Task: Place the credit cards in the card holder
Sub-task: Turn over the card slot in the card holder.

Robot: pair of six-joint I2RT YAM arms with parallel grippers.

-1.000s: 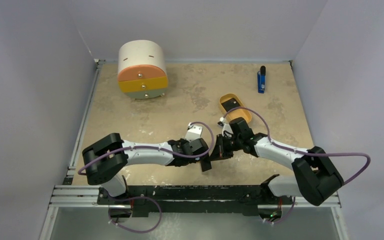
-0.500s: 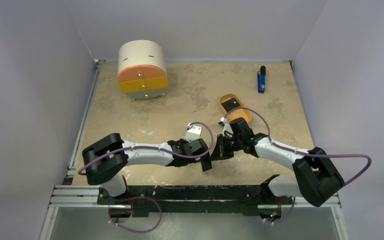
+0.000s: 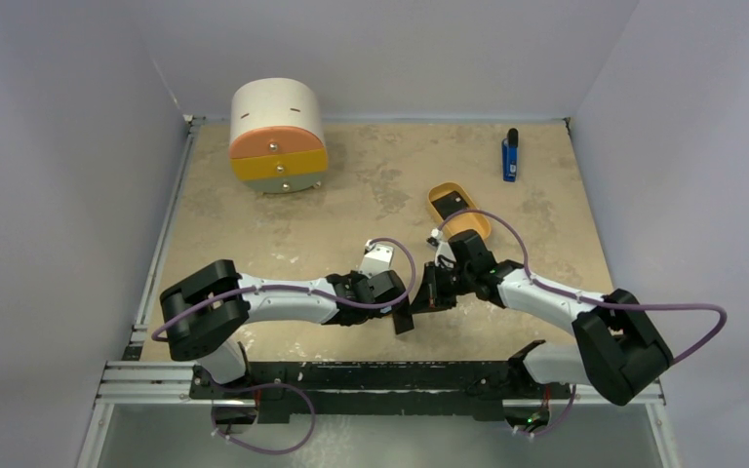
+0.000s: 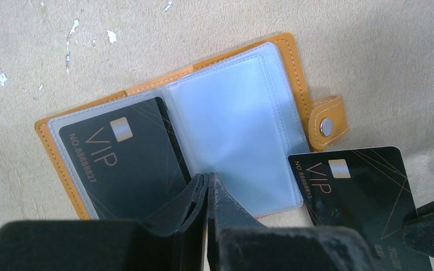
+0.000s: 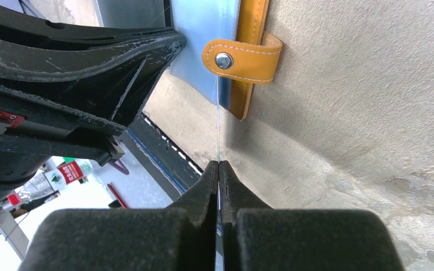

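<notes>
Left wrist view: the first card (image 4: 121, 164), seated in the left clear pocket of the card holder (image 4: 290, 56), bears "VIP" in large letters and "NO" with a serial that appears to read 88888827. The second card (image 4: 361, 192), beside the holder's snap tab, bears "VIP" and "NO 88888", its last digits unclear; its corner print is illegible. Right wrist view: a red tag (image 5: 70, 169) carries white print too small to read.

Pale lilac walls (image 3: 59, 146) enclose a mottled beige tabletop (image 3: 254, 224).
</notes>
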